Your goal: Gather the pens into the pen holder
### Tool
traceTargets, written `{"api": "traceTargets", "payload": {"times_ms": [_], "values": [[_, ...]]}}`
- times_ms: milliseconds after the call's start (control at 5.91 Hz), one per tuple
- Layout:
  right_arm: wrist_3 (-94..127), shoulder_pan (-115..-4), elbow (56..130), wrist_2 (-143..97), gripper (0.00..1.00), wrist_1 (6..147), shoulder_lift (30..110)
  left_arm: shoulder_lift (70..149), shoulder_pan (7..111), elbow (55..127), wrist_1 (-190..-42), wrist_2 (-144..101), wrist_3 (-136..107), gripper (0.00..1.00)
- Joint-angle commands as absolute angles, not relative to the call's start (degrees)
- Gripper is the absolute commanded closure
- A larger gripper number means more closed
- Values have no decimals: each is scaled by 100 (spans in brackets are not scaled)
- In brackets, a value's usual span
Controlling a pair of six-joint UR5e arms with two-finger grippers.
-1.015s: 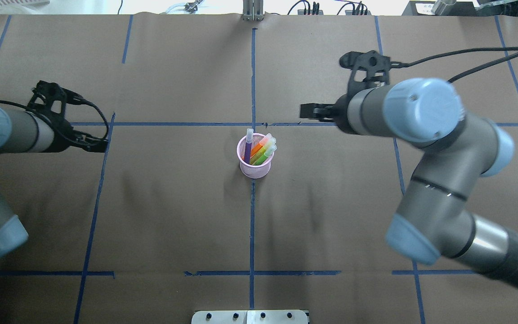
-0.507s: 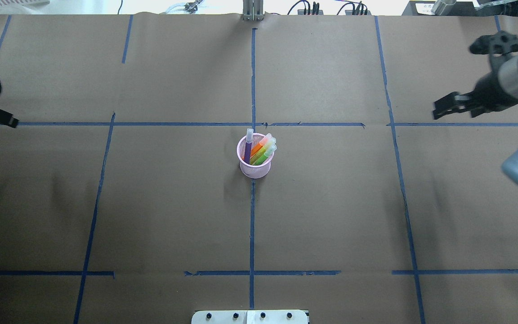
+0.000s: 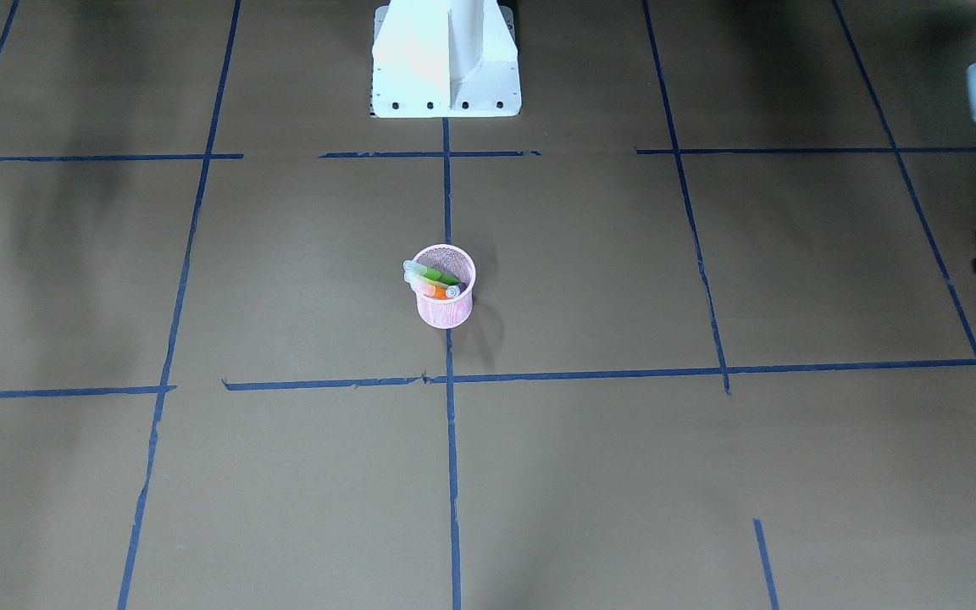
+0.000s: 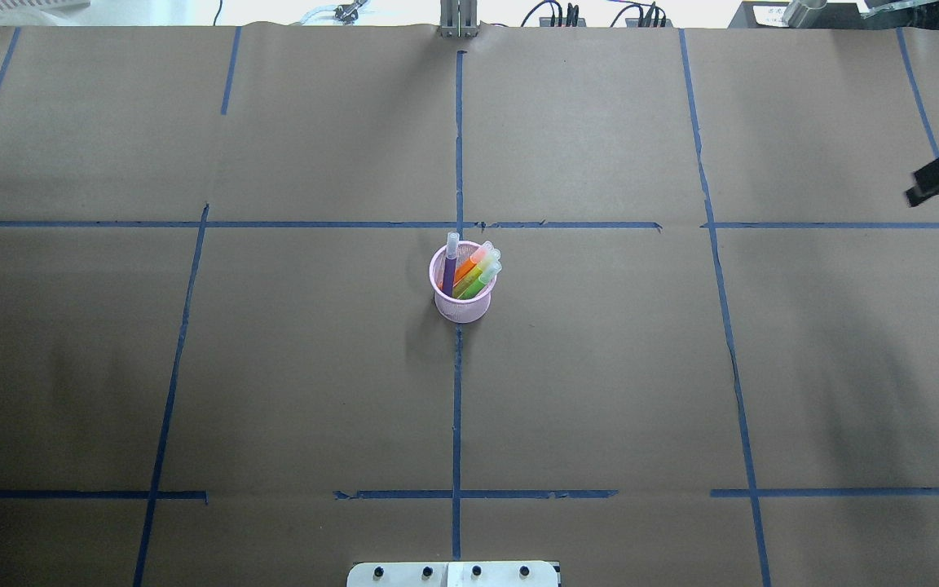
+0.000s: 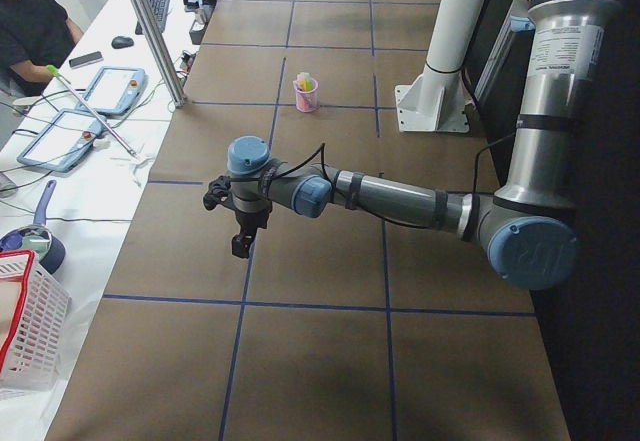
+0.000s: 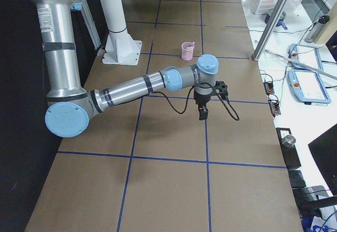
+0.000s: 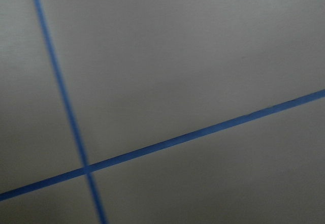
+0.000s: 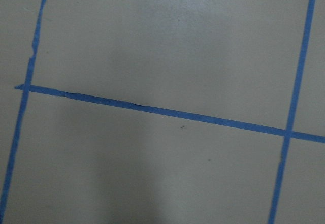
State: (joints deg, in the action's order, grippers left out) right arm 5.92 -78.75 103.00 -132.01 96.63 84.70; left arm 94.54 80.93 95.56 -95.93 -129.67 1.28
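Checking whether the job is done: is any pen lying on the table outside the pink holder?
No, in the overhead view the purple pen, orange pen and green pen all stand inside the pen holder.

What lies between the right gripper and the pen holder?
Nothing: in the overhead view, only brown paper with blue tape lines lies between the right gripper and the pen holder.

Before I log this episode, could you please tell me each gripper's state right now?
Left gripper: cannot be told; no view shows its jaws clearly.
Right gripper: cannot be told; no view shows its jaws clearly.
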Motion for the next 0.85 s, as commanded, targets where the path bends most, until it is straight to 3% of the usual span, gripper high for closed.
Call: {"api": "traceTargets", "payload": {"times_ms": [0,338,677], "values": [[-690,-8672,9793,-13613,0,10011,8664,9466,8821,9563,-8207,-13427,1173,0],[-1028,-8771,9774,-13527,0,9967,9096,9335,8999,9737,-7036,-13535,1600,0],[-1037,-8745,9223,-13518,0,9723,8826,9026,8991,9966,-7040,-13483,1591,0]]}}
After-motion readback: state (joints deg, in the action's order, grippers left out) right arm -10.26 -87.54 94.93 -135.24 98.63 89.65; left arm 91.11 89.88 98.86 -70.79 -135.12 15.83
